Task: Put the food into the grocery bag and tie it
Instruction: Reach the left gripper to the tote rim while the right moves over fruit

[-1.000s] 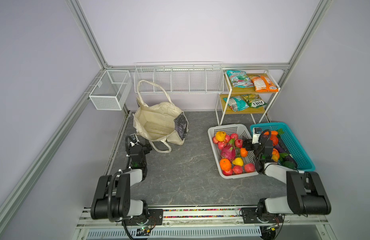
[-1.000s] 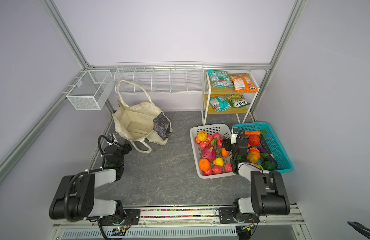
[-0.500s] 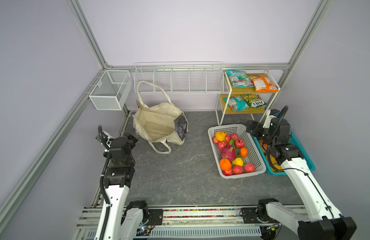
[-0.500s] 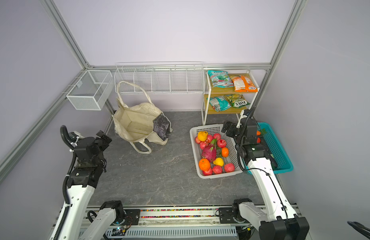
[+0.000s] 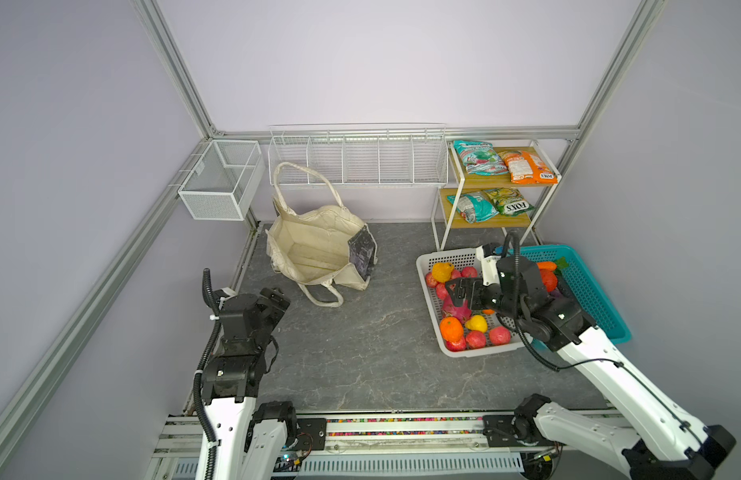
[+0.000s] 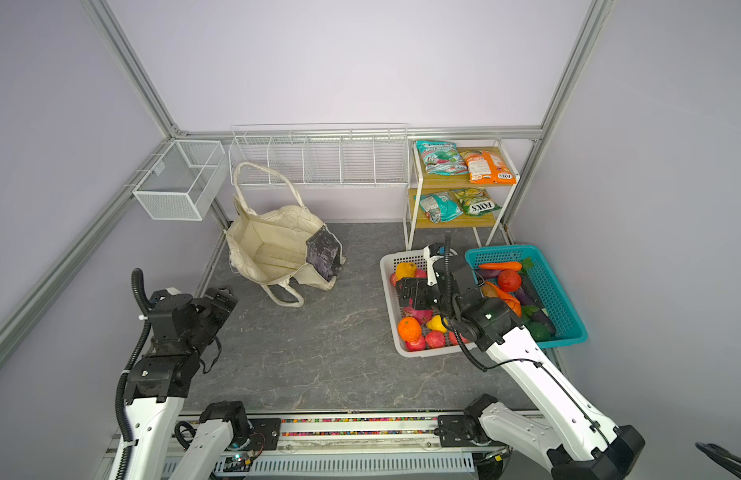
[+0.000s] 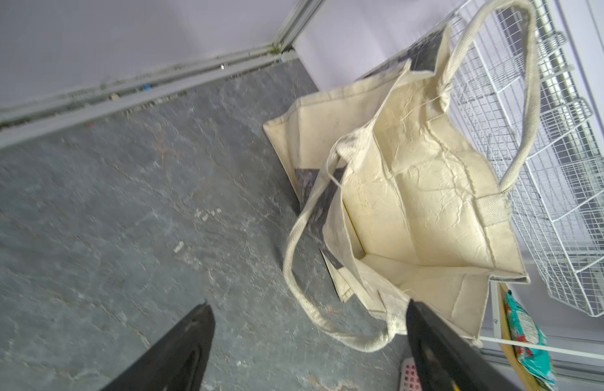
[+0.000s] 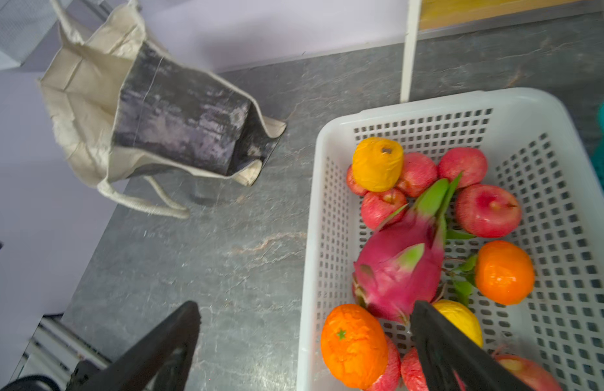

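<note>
Tote (image 5: 314, 249) one, baskets (image 5: 447, 253) (image 5: 589, 291) two, snack packets (image 5: 526, 166) (image 5: 478, 157) (image 5: 476, 206) (image 5: 508, 201) four

Tote (image 5: 318, 224) back left; dragon fruit (image 5: 456, 309) in basket (image 5: 447, 252) at right; second basket (image 5: 589, 286) beside it; shelf rack (image 5: 491, 181) behind.

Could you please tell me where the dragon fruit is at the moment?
The dragon fruit lies in the white basket on the right of both top views, between the large orange and the red apples.
</note>
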You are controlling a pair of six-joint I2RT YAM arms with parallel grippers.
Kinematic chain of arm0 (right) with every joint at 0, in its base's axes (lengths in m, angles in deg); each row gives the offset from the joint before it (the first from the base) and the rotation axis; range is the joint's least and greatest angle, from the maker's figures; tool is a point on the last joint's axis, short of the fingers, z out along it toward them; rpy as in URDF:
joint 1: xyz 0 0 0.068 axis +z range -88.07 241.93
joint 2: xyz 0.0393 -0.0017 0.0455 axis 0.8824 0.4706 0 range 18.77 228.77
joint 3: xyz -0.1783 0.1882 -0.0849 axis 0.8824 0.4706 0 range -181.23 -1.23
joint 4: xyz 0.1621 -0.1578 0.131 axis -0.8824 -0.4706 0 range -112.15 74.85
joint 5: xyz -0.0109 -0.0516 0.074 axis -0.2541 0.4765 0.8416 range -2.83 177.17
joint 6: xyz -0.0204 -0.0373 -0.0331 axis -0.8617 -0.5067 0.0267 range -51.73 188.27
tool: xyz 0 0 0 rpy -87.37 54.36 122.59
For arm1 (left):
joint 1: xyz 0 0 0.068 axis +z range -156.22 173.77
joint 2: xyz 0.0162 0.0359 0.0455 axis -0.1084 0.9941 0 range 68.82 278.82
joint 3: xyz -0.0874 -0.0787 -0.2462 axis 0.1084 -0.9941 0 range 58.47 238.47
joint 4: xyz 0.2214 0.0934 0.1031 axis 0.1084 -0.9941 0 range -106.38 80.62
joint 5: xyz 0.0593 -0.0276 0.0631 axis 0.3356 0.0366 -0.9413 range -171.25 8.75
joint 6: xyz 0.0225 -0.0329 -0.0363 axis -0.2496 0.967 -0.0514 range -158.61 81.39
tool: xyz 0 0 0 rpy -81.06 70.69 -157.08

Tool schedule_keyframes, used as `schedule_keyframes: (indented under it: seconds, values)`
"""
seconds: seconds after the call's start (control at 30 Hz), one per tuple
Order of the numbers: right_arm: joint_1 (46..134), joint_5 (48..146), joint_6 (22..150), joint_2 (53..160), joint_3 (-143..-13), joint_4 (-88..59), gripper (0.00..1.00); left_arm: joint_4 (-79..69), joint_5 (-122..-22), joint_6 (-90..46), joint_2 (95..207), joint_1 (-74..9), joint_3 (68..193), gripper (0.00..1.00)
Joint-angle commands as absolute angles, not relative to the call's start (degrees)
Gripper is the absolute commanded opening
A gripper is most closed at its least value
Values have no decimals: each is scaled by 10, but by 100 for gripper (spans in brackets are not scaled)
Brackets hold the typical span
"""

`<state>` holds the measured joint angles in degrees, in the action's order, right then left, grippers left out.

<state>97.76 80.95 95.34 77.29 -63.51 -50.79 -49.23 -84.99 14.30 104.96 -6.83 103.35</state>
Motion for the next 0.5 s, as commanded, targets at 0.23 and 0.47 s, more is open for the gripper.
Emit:
schedule_keyframes:
  seconds: [0.23, 0.47]
  values:
    - [1077, 740, 946, 834, -644, -518, 100, -415, -876, 307, 1134, -139, 1031, 82]
    - [1079, 721, 903, 853, -655, -518, 98, -343, -895, 351, 1248, -189, 1060, 82]
